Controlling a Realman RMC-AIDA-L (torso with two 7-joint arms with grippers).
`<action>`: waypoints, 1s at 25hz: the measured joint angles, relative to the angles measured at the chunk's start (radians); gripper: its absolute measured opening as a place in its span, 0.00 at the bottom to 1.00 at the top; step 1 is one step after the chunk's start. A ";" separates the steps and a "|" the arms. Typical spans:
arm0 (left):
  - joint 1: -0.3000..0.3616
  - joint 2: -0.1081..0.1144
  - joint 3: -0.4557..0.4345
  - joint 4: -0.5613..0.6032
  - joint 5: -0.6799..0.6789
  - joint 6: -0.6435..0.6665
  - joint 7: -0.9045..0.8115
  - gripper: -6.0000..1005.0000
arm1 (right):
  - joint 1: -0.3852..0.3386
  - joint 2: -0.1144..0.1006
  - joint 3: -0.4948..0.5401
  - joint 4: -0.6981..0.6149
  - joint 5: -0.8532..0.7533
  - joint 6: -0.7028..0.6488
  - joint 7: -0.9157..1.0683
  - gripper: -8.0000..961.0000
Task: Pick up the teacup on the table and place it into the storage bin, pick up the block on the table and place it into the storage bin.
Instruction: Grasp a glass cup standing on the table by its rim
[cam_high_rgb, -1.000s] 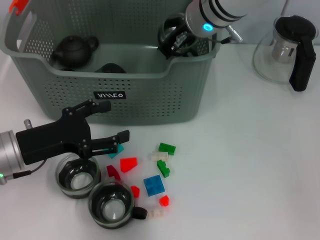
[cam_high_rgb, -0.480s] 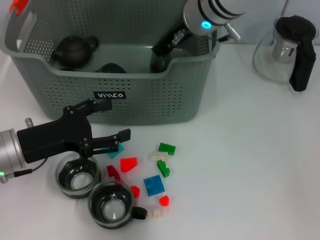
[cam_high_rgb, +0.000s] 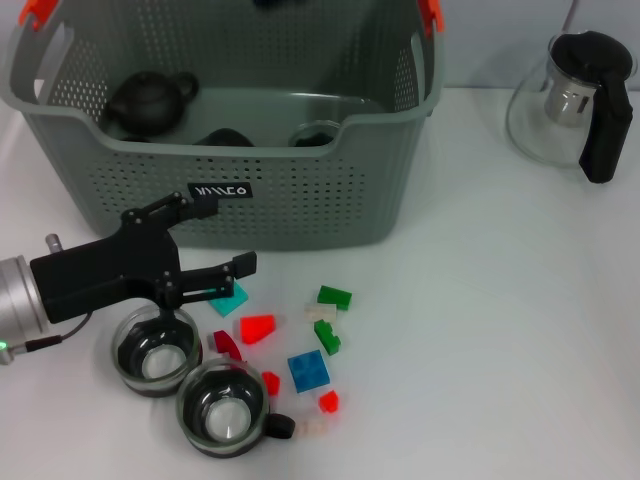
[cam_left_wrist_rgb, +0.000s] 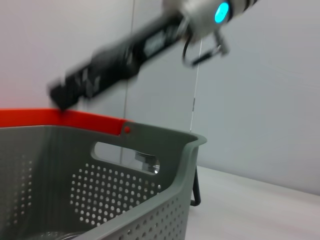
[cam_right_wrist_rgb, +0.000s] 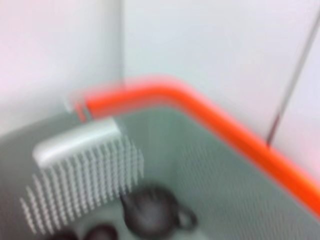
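Note:
The grey storage bin stands at the back left. Inside it sit a dark teapot and a glass teacup. Two more glass teacups stand on the table in front of the bin. To their right lie several small blocks, among them a teal block, a red one and a blue one. My left gripper hangs open and empty over the nearer cup and the teal block. In the left wrist view my right gripper is blurred, high above the bin's rim.
A glass pitcher with a black handle stands at the back right. A second dark object lies in the bin beside the teapot. Bare white table stretches to the right of the blocks.
My right arm has lifted up out of the bin and left the head view, leaving a glass teacup inside. The left gripper has hardly moved.

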 joint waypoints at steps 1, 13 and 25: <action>0.000 0.000 -0.004 0.000 0.000 0.000 0.000 0.88 | -0.054 -0.001 0.000 -0.087 0.062 -0.034 -0.016 0.63; -0.012 0.003 -0.007 -0.026 0.000 -0.026 0.000 0.88 | -0.545 -0.024 0.206 -0.291 0.712 -0.617 -0.463 0.76; -0.014 0.012 -0.007 -0.026 -0.053 -0.025 0.000 0.88 | -0.724 -0.032 0.277 0.126 0.701 -0.725 -1.058 0.72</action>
